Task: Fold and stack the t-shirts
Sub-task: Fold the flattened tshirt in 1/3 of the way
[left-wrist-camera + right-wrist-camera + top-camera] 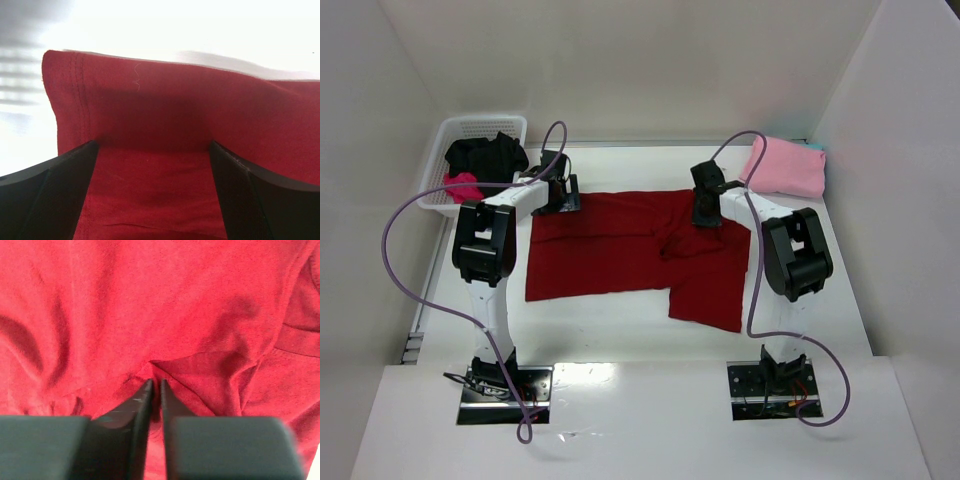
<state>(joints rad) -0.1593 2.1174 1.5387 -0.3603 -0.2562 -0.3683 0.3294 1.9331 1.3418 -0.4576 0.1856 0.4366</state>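
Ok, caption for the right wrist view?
Right claw pinched shut on a raised fold of the dark red t-shirt.

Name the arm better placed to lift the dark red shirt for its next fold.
Right. The right claw pinches a pucker of the dark red t-shirt, so it can probably lift at once. The left claw stands open at the shirt's far edge, gripping nothing.

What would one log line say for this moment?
left jaws: open over dark red t-shirt corner | right jaws: shut on its fold | pink t-shirt: folded
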